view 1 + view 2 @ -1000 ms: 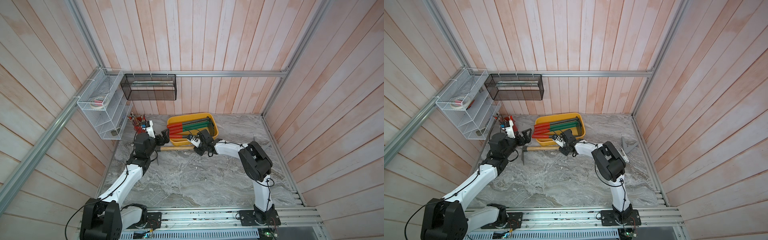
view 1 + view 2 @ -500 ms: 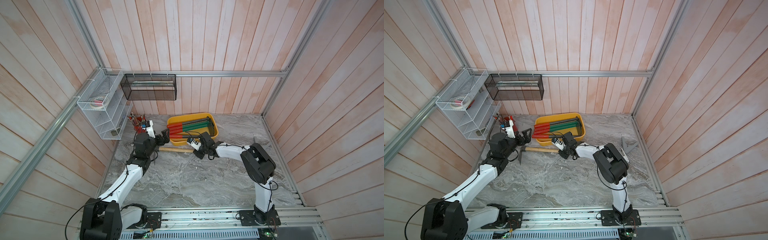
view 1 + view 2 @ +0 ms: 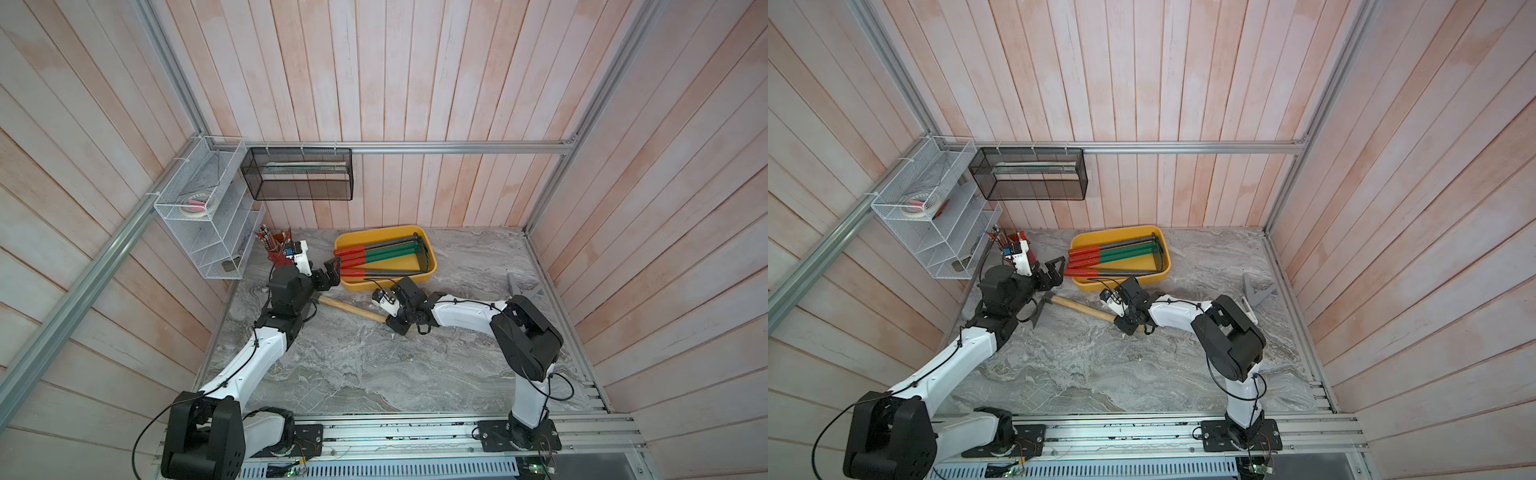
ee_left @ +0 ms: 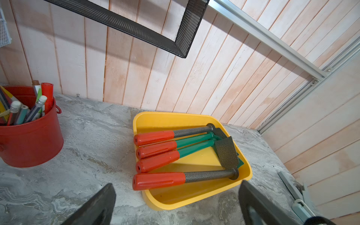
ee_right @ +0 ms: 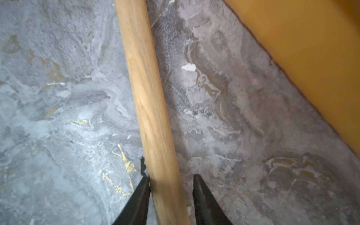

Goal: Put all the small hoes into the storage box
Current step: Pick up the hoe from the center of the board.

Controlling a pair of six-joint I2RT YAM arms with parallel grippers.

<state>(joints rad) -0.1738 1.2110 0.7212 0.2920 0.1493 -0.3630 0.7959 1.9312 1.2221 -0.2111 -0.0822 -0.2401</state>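
**Both top views:** one stereo pair mounted high over the 6 o'clock edge of the table. It tilts down toward the back wall at 12 o'clock. The two fields are distant and nearly identical.

**Left wrist view:** raised at 10 o'clock, facing about 2 o'clock, with the storage box close.

**Right wrist view:** very near the tabletop, looking down along the handle of the small hoe.

**Shared:** all four views show the box.

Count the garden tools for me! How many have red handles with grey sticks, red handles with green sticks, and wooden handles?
Red-handled tools with grey shafts, in the yellow box: 2
Red-handled tools with green shafts, in the same box: 2
Wooden-handled small hoe, on the table: 1
Total: 5
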